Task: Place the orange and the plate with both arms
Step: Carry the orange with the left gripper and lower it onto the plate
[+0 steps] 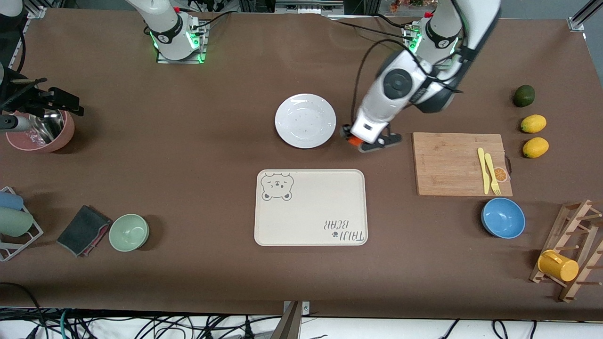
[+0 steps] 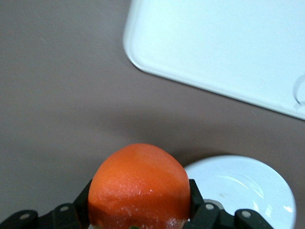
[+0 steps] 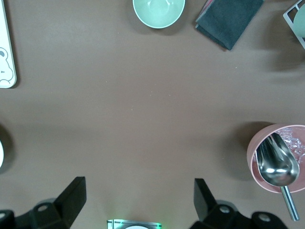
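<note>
My left gripper [image 1: 354, 140] pinches the orange [image 2: 139, 186] between its fingers [image 2: 196, 200] just beside the plate [image 1: 305, 120], low over the bench [image 1: 188, 155], ready for carrying, while my right gripper [image 3: 138, 198], fingers spread, waits above bare bench.

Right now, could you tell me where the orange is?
The orange sits between the left gripper's fingers, low between the plate and the cutting board, toward the left arm's end.
</note>
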Controlling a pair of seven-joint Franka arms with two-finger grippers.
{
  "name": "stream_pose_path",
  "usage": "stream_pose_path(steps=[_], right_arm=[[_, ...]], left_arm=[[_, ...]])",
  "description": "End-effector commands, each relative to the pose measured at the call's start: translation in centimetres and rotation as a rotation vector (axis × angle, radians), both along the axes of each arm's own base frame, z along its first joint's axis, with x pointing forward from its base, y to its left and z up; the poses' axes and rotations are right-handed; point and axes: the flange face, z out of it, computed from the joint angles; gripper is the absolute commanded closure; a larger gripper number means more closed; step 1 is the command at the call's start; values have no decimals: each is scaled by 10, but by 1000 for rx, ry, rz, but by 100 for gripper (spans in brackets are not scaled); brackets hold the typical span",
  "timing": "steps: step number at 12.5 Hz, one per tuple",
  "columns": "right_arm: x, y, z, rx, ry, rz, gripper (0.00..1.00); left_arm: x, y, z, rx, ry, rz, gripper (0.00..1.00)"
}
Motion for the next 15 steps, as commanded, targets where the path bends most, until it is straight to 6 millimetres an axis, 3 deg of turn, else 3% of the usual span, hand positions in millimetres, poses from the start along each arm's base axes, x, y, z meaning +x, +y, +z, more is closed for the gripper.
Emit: stream_pose_path(steps=[1,3,5,8,10,11,13,15], right_arm=[[-3,1,6,8,0,-4,0],[-3,1,7,8,-1,-4,0],[-1,2,4,11,0,-6,0],[1,6,5,8,-16,-9,0],[4,9,4,7,-24,-6,0],[4,11,3,7,-21,-1,0],[4,11,2,7,-18,-1,0],[4,13,3,7,-21,0,0]], left_arm=[[-5,-58,-13,-34,41,-18,76],[-12,-88,-23,-59,61,-53,74],[-15,-104,-40,-72,92,-68,73],[-28,-112,-78,-34,120,-125,71],[-43,-120,-94,-20,139,-156,70],[-46,-123,-99,-20,145,-163,63],[-44,-123,-100,-19,143,-161,0],[-35,-120,-91,-11,136,-152,0]])
